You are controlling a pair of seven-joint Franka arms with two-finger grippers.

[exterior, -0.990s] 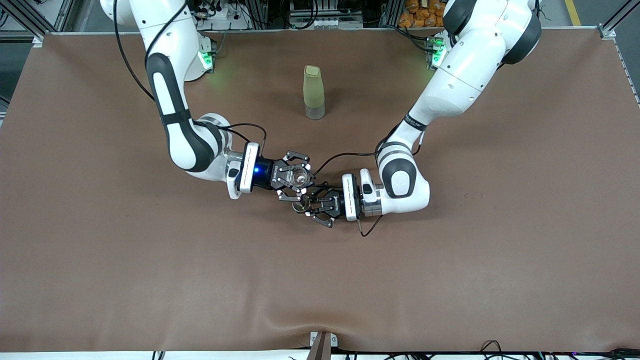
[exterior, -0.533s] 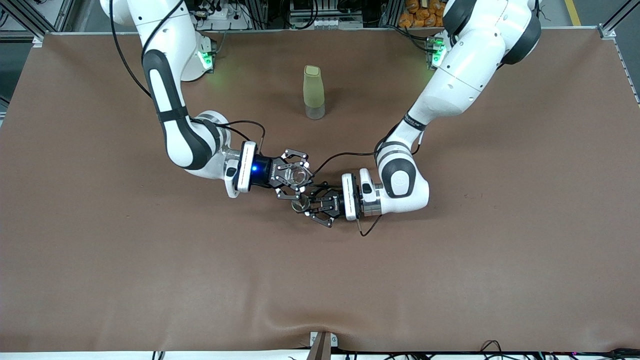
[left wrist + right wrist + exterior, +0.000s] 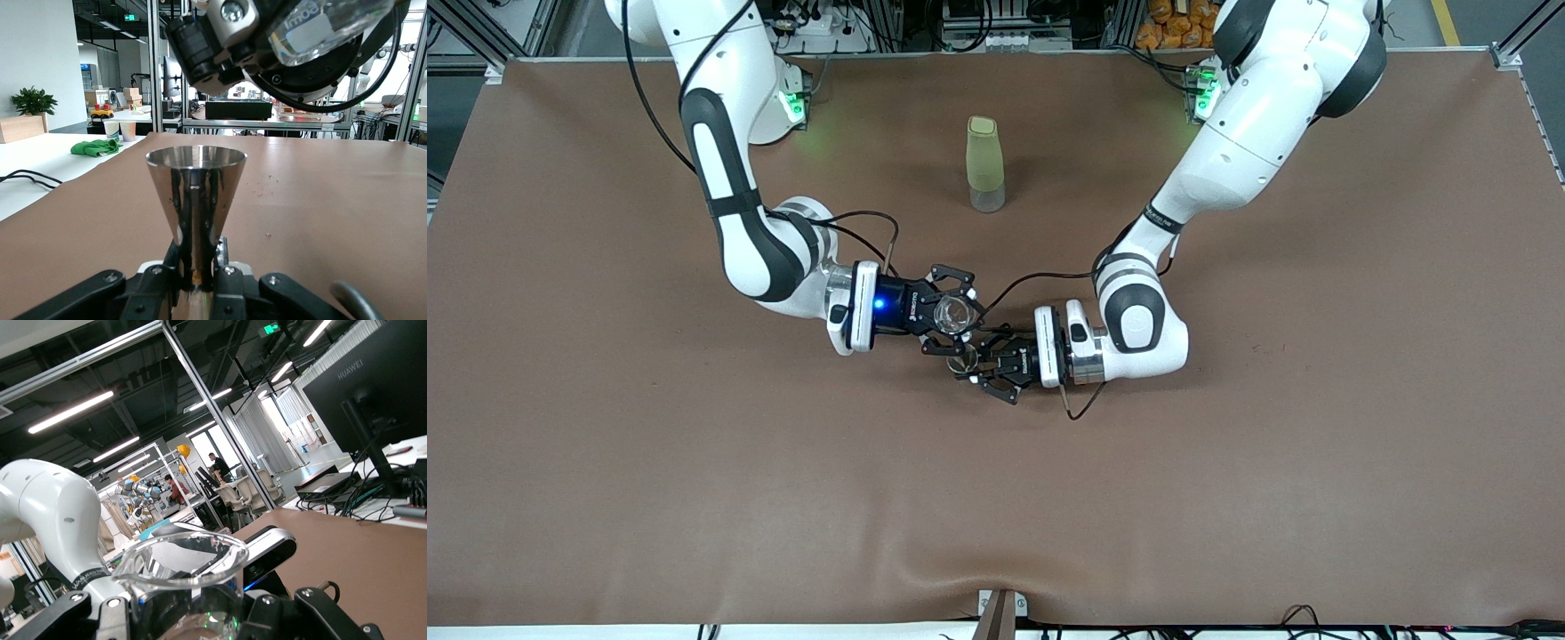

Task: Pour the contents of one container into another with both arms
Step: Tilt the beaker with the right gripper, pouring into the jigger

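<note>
Right gripper (image 3: 951,314) tilts glass cup (image 3: 953,313) over left gripper's (image 3: 971,363) jigger (image 3: 961,360).

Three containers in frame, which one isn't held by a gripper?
The pale-green bottle, standing alone on the table nearer the bases. The glass cup is in the right gripper, the steel jigger in the left gripper.

Brown-covered table (image 3: 649,462). One pale-green bottle (image 3: 985,164) with clear base stands upright on it, midway between the arm bases. Cover wrinkles at the edge nearest the front camera.
</note>
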